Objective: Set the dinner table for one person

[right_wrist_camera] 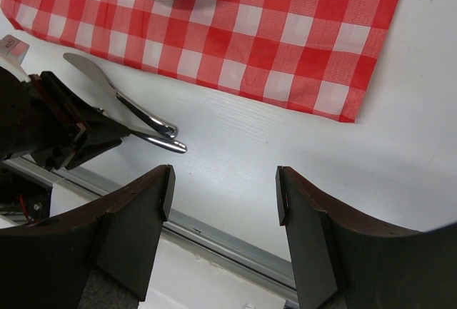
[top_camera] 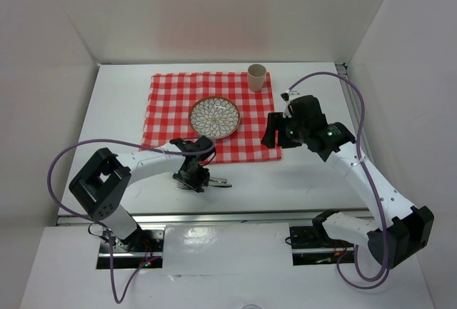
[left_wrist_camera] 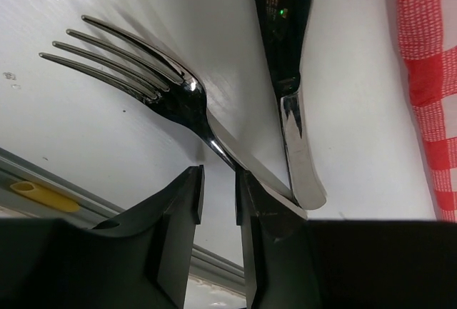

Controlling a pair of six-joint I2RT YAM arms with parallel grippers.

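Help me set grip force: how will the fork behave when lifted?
The fork looks like polished metal: likely stiff, yet slippery in the left gripper. Gripped near its neck, it may pivot. The knife lies close, so it might get nudged.

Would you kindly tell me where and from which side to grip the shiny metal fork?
Probably the slim neck just behind the tines of the shiny metal fork, from straight above, pinching across it: it lies flat on the white tabletop, with the metal knife close beside its handle.
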